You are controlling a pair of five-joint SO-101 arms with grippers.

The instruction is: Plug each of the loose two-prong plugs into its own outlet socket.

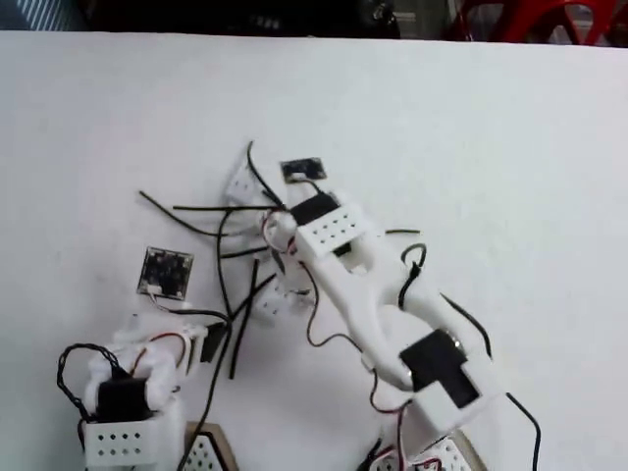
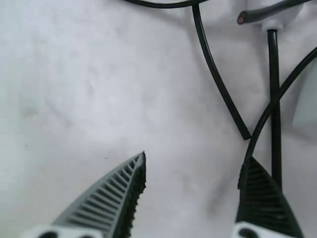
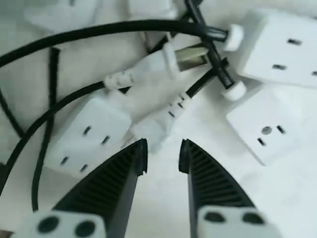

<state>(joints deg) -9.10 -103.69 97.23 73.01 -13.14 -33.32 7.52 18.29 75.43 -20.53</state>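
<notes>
Two white two-prong plugs lie in a tangle of black cables (image 1: 221,260). One plug (image 3: 161,64) shows its brass prongs, which point toward a white outlet socket (image 3: 277,39). The second plug (image 3: 161,121) lies just past the tips of my right gripper (image 3: 162,151), whose fingers stand narrowly open with nothing between them. Two more sockets (image 3: 86,141) (image 3: 267,129) flank it. From above, the right gripper (image 1: 280,235) sits between two sockets (image 1: 240,186) (image 1: 280,299). My left gripper (image 2: 193,166) is open over bare table beside the cables (image 2: 218,79), low at the left (image 1: 203,343).
Two small black square boards (image 1: 165,272) (image 1: 302,170) are mounted on my arms. The white table (image 1: 491,128) stretches wide to the far side and the right. Wooden arm bases (image 1: 204,451) sit at the near edge.
</notes>
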